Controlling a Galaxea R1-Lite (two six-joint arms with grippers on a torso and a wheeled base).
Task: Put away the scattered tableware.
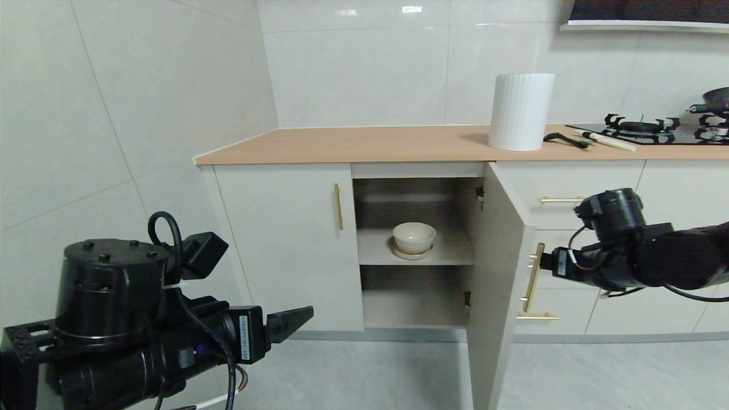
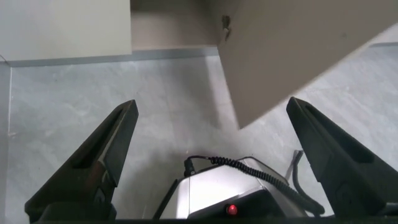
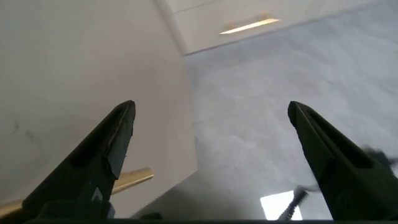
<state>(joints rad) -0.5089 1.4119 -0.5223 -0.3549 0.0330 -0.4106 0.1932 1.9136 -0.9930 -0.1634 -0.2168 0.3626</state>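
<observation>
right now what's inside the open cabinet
On the middle shelf a cream bowl sits on a small plate, which the bowl mostly hides. The closed left door covers whatever is behind it.

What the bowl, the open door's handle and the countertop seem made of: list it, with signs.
Bowl: probably glazed ceramic, cream and smooth with soft sheen.
Handle: likely metal with a brass-coloured finish, a thin gold bar.
Countertop: matt tan wood look; solid wood or laminate cannot be told.
</observation>
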